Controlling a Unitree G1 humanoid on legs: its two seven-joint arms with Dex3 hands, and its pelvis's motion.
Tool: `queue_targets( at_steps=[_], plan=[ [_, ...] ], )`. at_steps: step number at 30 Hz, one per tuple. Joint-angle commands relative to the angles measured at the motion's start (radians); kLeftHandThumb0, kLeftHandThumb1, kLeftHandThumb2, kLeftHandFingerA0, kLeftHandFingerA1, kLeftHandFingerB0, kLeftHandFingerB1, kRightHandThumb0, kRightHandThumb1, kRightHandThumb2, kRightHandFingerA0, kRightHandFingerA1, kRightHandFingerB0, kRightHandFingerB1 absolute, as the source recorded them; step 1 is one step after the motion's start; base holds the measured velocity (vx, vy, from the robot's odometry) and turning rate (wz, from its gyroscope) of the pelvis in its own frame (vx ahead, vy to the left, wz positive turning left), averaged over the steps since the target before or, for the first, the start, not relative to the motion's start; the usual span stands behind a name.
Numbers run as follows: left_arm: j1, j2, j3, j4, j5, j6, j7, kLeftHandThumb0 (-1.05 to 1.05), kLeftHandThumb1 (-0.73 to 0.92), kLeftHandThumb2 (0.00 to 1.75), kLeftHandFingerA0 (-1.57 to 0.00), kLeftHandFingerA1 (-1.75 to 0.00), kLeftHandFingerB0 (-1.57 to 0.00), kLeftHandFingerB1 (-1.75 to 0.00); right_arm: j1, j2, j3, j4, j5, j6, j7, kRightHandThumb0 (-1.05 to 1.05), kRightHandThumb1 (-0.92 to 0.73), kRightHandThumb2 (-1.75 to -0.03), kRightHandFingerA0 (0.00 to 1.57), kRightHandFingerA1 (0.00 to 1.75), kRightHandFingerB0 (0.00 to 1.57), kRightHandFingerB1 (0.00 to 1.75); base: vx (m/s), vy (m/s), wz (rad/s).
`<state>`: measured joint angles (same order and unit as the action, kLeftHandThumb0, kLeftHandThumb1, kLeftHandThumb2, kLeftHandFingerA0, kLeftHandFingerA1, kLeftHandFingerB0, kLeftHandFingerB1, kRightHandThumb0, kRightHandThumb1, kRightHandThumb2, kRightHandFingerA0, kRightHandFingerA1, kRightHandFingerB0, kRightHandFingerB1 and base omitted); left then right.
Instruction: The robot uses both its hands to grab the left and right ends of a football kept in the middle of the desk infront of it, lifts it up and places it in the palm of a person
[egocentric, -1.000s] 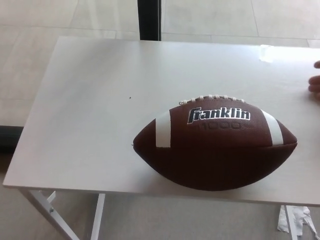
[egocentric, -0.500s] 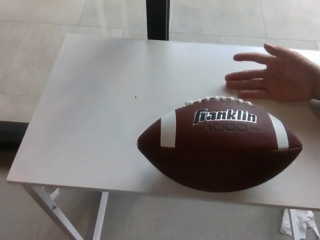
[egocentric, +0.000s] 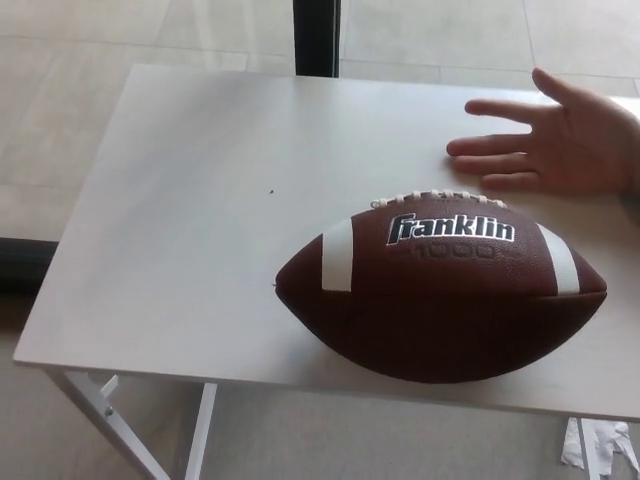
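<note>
Squarely before the camera, a white desk (egocentric: 180, 220) carries the football (egocentric: 441, 285), lying lengthwise near its front edge, laces up. Behind the ball, a person's hand (egocentric: 555, 140) rests palm-up, fingers spread; neither robot hand shows.

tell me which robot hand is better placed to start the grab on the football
Neither: no robot hand is in view. The football lies right of the desk's middle, beside the person's open palm, so the right likely has the shorter reach.
</note>
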<state>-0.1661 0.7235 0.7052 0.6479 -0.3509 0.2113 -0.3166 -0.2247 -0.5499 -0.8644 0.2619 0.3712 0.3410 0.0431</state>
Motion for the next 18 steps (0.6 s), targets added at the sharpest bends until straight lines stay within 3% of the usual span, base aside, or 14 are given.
queue_targets(
  at_steps=[1,3,4,6,7,8,9,10,11,14,15,16,17,18],
  plan=[
    [-0.078,-0.071,-0.022,-0.253,-0.100,0.125,0.043,-0.96,0.69,0.61,-0.55,-0.50,-0.37,-0.39,-0.031,0.073,0.092,-0.174,0.028,-0.007,-0.019,-0.99,-0.72,-1.15,0.50,0.83,0.32,0.71,0.00,0.000,0.00],
    [-0.085,-0.114,-0.050,-0.339,-0.109,0.145,0.055,-0.95,0.71,0.62,-0.50,-0.50,-0.32,-0.38,-0.014,0.096,0.151,-0.197,-0.007,-0.026,-0.010,-1.01,-0.69,-1.12,0.51,0.84,0.36,0.74,0.00,0.000,0.00],
    [-0.087,-0.147,-0.072,-0.410,-0.118,0.168,0.072,-0.91,0.56,0.98,-0.36,-0.58,-0.22,-0.48,-0.010,0.122,0.177,-0.237,-0.002,0.005,-0.023,-1.01,-0.66,-1.12,0.45,0.77,0.34,0.71,0.00,0.000,0.00],
    [-0.082,-0.205,-0.129,-0.529,-0.128,0.207,0.085,-0.88,0.64,1.01,-0.23,-0.55,-0.09,-0.44,-0.003,0.164,0.237,-0.278,-0.005,0.021,-0.024,-1.02,-0.64,-1.12,0.37,0.67,0.25,0.62,0.00,0.000,0.00],
    [-0.081,-0.229,-0.157,-0.563,-0.126,0.206,0.082,-0.39,0.44,1.08,-0.06,-0.52,0.00,-0.50,-0.001,0.185,0.261,-0.295,-0.012,0.033,-0.037,-1.05,-0.87,-0.67,0.36,0.56,0.23,0.49,0.00,0.000,0.00],
    [-0.082,-0.253,-0.185,-0.595,-0.116,0.216,0.100,-0.83,0.91,0.67,-0.24,-0.47,-0.09,-0.32,0.000,0.206,0.285,-0.303,-0.019,0.041,-0.047,-0.99,-0.92,-0.69,0.27,0.39,0.16,0.26,0.00,0.000,0.00],
    [-0.085,-0.292,-0.226,-0.638,-0.102,0.230,0.127,-0.82,0.92,0.69,-0.24,-0.50,-0.08,-0.30,0.005,0.235,0.324,-0.315,-0.031,0.052,-0.058,-0.94,-0.92,-0.73,0.24,0.39,0.12,0.25,0.00,0.000,0.00],
    [-0.087,-0.320,-0.255,-0.661,-0.093,0.239,0.140,-0.37,0.50,1.12,-0.05,-0.52,0.00,-0.51,0.011,0.258,0.357,-0.330,-0.043,0.064,-0.067,-0.37,-0.45,-1.09,0.03,0.49,0.00,0.48,0.00,0.000,0.00],
    [-0.087,-0.342,-0.280,-0.675,-0.086,0.245,0.143,-0.83,0.92,0.71,-0.22,-0.51,-0.08,-0.30,0.017,0.273,0.392,-0.341,-0.058,0.078,-0.074,-0.88,-0.92,-0.79,0.21,0.39,0.09,0.25,0.00,0.000,0.00],
    [-0.083,-0.362,-0.293,-0.691,-0.078,0.255,0.145,-0.83,0.92,0.71,-0.22,-0.51,-0.08,-0.30,0.024,0.272,0.417,-0.347,-0.072,0.085,-0.075,-0.88,-0.92,-0.79,0.21,0.39,0.09,0.25,0.00,0.000,0.00],
    [-0.065,-0.400,-0.354,-0.713,-0.056,0.273,0.151,-0.85,0.73,1.09,-0.17,-0.55,-0.05,-0.37,0.025,0.310,0.451,-0.311,-0.098,0.052,-0.087,-0.35,-0.51,-1.12,0.03,0.49,0.00,0.48,0.00,0.000,0.00],
    [-0.055,-0.418,-0.376,-0.721,-0.047,0.277,0.151,-0.88,0.75,1.16,-0.23,-0.59,0.00,-0.33,0.026,0.312,0.458,-0.283,-0.105,0.036,-0.084,-0.85,-0.77,-1.10,0.16,0.48,0.06,0.36,0.00,0.000,0.00],
    [-0.045,-0.439,-0.401,-0.721,-0.042,0.275,0.148,-0.88,0.76,1.15,-0.18,-0.57,-0.04,-0.32,0.020,0.310,0.465,-0.220,-0.115,0.012,-0.075,-0.85,-0.91,-0.76,0.24,0.40,0.10,0.24,0.00,0.000,0.00],
    [-0.041,-0.450,-0.405,-0.724,-0.045,0.278,0.150,-0.88,0.76,1.15,-0.18,-0.57,-0.04,-0.32,0.012,0.306,0.468,-0.190,-0.118,0.008,-0.074,-0.85,-0.91,-0.76,0.24,0.40,0.10,0.24,0.00,0.000,0.00]
  ],
)
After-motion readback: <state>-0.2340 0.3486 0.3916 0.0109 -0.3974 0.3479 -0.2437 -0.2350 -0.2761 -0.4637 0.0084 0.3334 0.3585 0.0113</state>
